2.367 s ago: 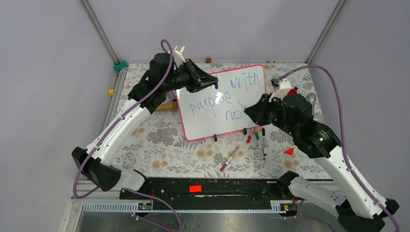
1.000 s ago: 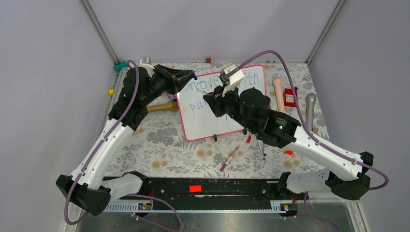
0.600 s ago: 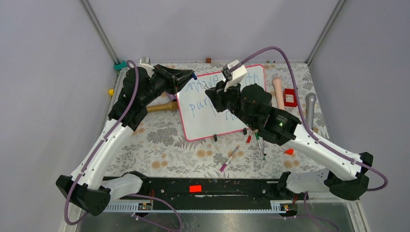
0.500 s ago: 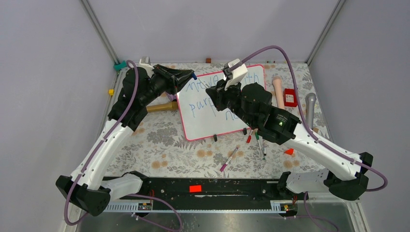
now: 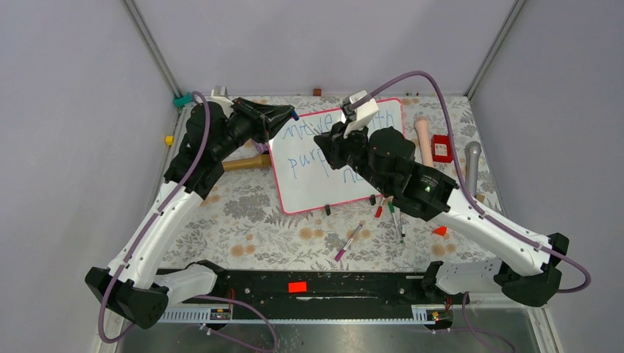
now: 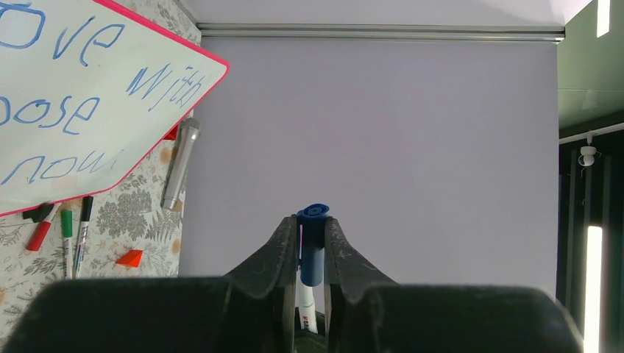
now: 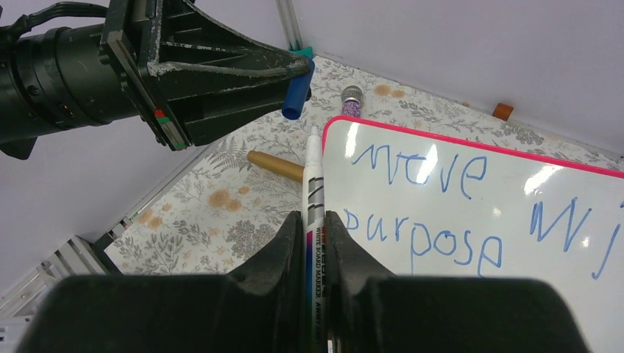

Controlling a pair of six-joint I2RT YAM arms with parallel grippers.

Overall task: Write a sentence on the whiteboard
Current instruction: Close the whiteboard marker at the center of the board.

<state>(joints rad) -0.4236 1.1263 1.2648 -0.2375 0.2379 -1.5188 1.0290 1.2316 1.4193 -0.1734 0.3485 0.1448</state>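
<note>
The whiteboard (image 5: 313,193), white with a pink-red rim, lies tilted at the back middle of the table. The sentence (image 5: 303,160) is in blue: "move with purpose now" (image 7: 430,168). My left gripper (image 5: 291,115) hovers off the board's upper left corner, shut on a blue marker cap (image 6: 313,246). My right gripper (image 5: 321,140) reaches over the board's top left, shut on a white whiteboard marker (image 7: 313,180). The marker's tip points at the cap (image 7: 296,97) and stops a little short of it. My right arm hides the board's middle.
Several loose markers (image 5: 391,212) lie below the board's right foot, a pink one (image 5: 349,242) nearer me. An orange wedge (image 5: 440,230), a red block (image 5: 441,147), a peach cylinder (image 5: 423,140) and a grey microphone (image 5: 471,158) lie right of the board. A wooden handle (image 5: 246,162) lies to its left.
My right arm has swung from the board's right side to its top left, and my left gripper has drawn back off the board. In the last second the right gripper crept slightly toward the cap.
</note>
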